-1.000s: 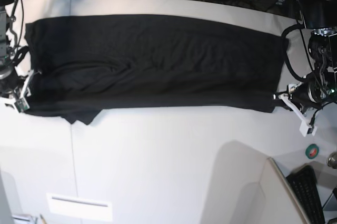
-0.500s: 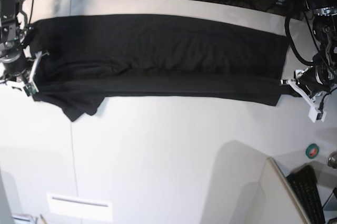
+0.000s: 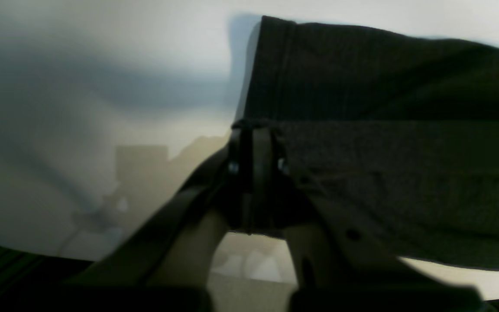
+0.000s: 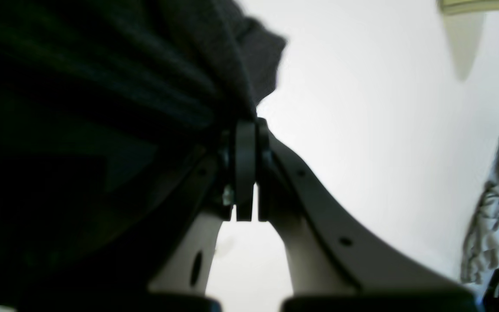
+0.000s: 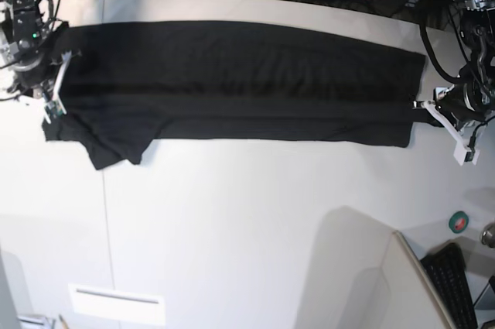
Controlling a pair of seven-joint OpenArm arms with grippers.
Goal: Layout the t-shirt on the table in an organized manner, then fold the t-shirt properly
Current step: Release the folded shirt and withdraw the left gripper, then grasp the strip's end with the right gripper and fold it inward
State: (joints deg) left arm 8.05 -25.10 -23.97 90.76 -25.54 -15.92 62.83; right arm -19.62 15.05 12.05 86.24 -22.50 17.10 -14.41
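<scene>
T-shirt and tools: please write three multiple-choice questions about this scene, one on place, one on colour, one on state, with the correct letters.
1. Where does the t-shirt lie?
A. along the table's far part
B. on the floor
C. on the keyboard

2. Which colour shows on it?
A. white
B. red
C. black

3. How is the left tool?
A. wide open
B. shut on the t-shirt
C. away from it

Answers: 1 A, it stretches across the far side; 2 C, only black cloth shows; 3 B, cloth sits pinched between its tips.

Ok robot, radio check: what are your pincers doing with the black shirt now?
Left pincer shut on t-shirt. Right pincer shut on it too. Shirt stretched long across table, one sleeve poking out. Nothing in the way.
</scene>
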